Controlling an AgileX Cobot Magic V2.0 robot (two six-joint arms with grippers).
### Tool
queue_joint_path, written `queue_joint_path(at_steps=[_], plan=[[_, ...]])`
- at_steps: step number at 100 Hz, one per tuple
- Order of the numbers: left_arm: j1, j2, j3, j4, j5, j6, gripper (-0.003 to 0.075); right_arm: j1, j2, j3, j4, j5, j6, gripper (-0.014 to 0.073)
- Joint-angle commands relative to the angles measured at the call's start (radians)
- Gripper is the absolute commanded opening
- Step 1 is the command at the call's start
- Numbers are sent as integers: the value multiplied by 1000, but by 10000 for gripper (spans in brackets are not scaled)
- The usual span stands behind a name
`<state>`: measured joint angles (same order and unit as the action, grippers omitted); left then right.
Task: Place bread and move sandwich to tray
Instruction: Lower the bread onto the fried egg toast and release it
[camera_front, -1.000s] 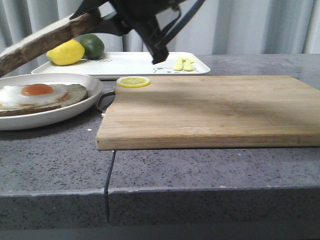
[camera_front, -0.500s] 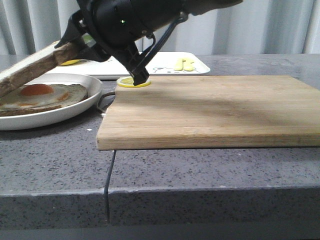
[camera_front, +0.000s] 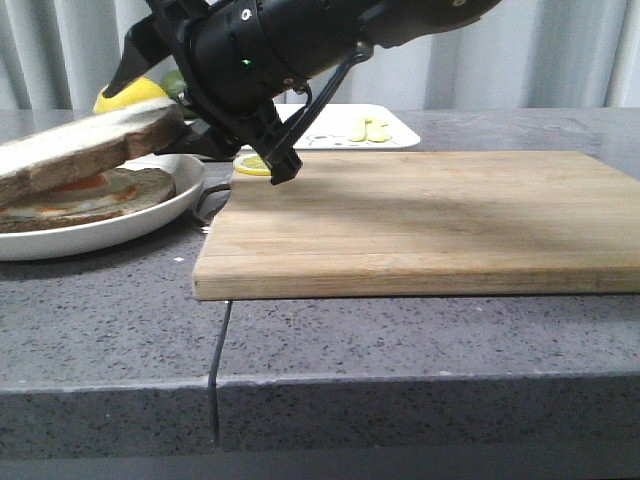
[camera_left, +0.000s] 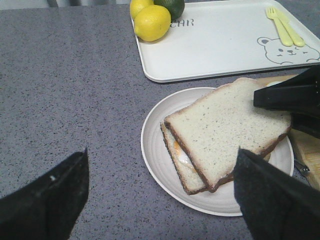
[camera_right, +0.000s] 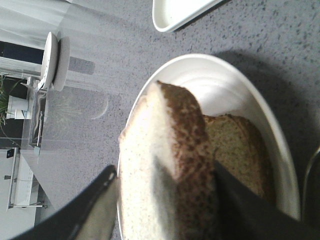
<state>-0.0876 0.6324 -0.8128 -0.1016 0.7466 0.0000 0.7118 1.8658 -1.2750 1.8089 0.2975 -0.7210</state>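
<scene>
The board (camera_front: 420, 220) lies nearest. Beyond it, the right gripper (camera_front: 175, 125) has opened around one edge of the bread (camera_front: 85, 145), tilted over the sandwich (camera_front: 95, 197) on the plate (camera_front: 150, 218). The left gripper (camera_left: 160, 195) hovers spread. The tray (camera_left: 220, 45) sits farthest.

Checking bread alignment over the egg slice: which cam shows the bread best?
Left wrist view: the bread shows its whole top face, lying askew over the sandwich. Front view shows its edge and its top at a slant; right wrist view a blurred close-up between the right gripper fingers.
</scene>
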Motion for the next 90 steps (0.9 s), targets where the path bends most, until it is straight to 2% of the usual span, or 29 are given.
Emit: queue_joint_path(at_steps=[1,38,65,90], plan=[[-10,8,-37,-11,-74,0,557,-1,-53,-28,72,24,-5,463],[-10,8,-37,-11,-74,0,557,-1,-56,-28,52,25,-47,472],[-10,8,-37,-11,-74,0,556,-1,-70,-28,28,14,-86,584],[-10,8,-37,-11,-74,0,556,-2,-108,-28,-28,-30,-87,594]])
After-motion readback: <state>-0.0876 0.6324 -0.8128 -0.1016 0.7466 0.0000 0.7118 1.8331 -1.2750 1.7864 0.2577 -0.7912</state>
